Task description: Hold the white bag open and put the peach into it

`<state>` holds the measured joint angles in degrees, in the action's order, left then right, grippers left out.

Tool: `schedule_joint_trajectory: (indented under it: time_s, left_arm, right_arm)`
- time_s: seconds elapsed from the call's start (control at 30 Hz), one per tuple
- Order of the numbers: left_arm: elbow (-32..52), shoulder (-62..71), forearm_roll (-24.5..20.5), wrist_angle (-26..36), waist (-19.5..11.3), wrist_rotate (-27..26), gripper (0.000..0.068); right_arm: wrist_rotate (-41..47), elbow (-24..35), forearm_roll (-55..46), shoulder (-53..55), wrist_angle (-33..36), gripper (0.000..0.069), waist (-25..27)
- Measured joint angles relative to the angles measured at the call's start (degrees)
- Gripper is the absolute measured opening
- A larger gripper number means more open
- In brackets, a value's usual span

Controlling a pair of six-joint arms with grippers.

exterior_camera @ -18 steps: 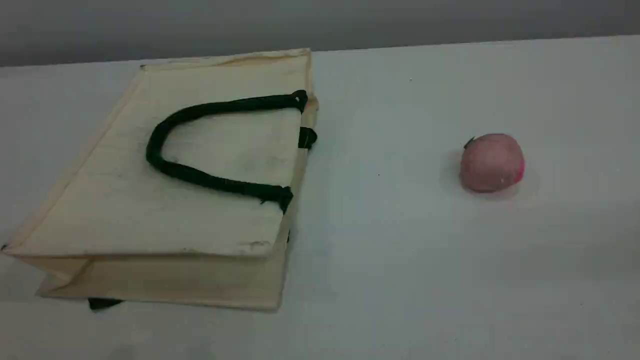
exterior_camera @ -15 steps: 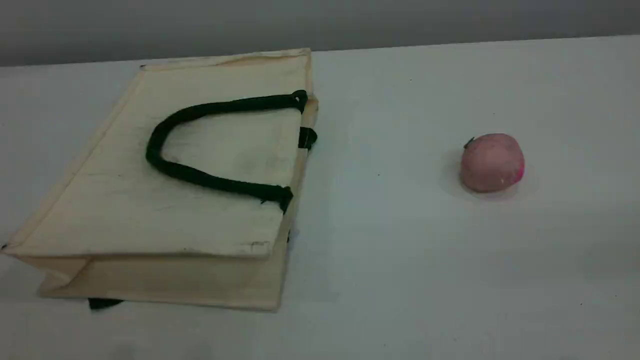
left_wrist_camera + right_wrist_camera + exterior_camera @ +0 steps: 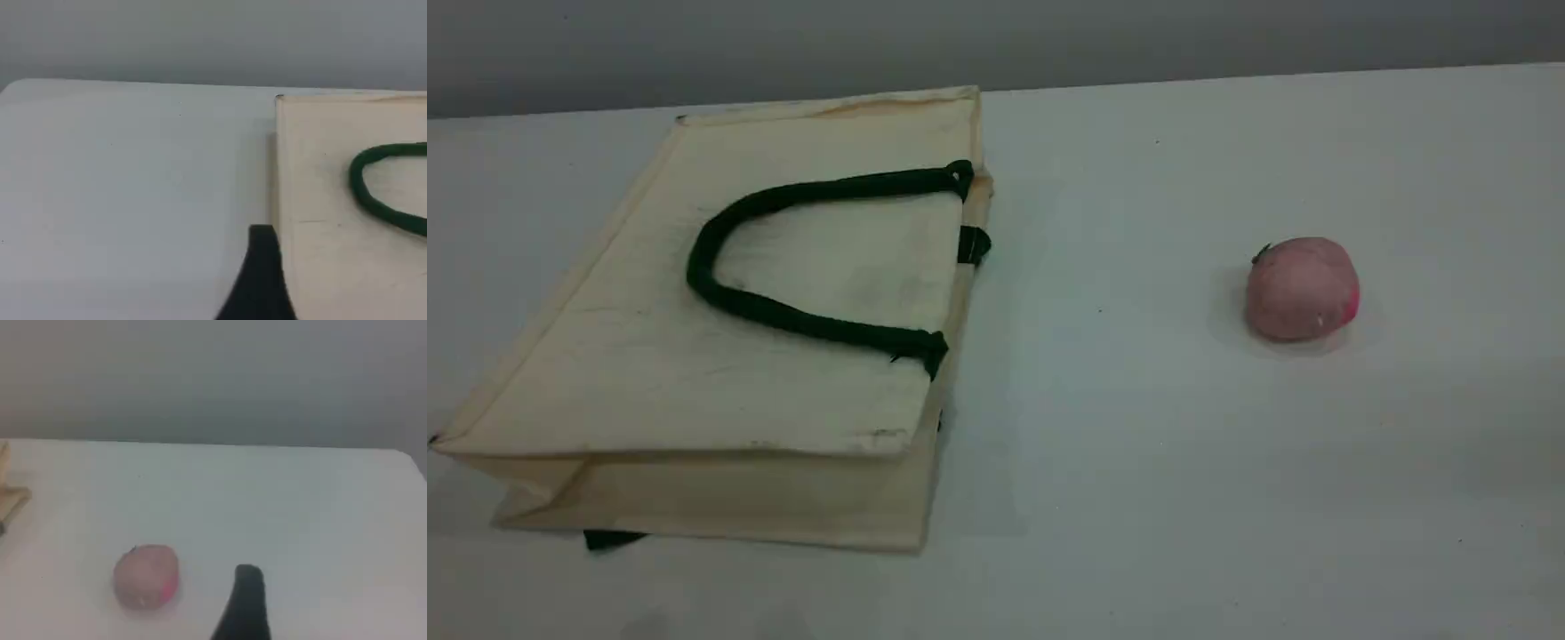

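Observation:
The white bag [image 3: 720, 356] lies flat on the left half of the table, its mouth edge facing right. One dark green rope handle [image 3: 720, 293] rests curled on top of it. The peach [image 3: 1302, 288] sits alone on the right, well apart from the bag. Neither arm shows in the scene view. In the left wrist view one dark fingertip [image 3: 261, 267] hangs beside the bag [image 3: 347, 200], holding nothing. In the right wrist view one dark fingertip [image 3: 245, 600] hovers just right of the peach [image 3: 147, 577], apart from it. Both grippers are open.
The pale table [image 3: 1138, 444] runs back to a grey wall. A dark green tab [image 3: 609, 539] pokes out from under the bag's front left corner. Another green tab [image 3: 973, 244] sits on the bag's right edge.

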<state>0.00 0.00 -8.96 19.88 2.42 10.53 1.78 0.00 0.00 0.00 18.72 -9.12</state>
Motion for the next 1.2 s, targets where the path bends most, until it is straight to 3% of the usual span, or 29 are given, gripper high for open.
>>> schedule_joint_trajectory:
  time_s: [0.57,0.8,0.97,1.1,1.2]
  left_arm:
    - [0.0,0.0,-0.2,0.0,0.0,0.0,0.0550]
    - [0.0,0.0,-2.5,0.5,0.0,-1.1,0.0550]
    - [0.0,0.0,-9.5,-1.5,0.0,-1.1,0.0550]
    - [0.0,0.0,-18.3,-1.9,0.0,-1.1,0.0550]
    - [0.0,0.0,-23.3,-5.9,0.0,-1.1,0.0550]
  right_arm:
    - [0.1,0.0,0.0,0.0,0.0,0.0580,0.0]
    - [-1.3,0.0,-3.1,0.0,-2.6,0.0580,0.0]
    - [-1.8,0.0,-3.2,0.0,-3.7,0.0580,0.0]
    - [-1.8,0.0,-3.2,0.0,-3.8,0.0580,0.0]
    - [-1.8,0.0,-2.9,0.0,-4.1,0.0580,0.0]
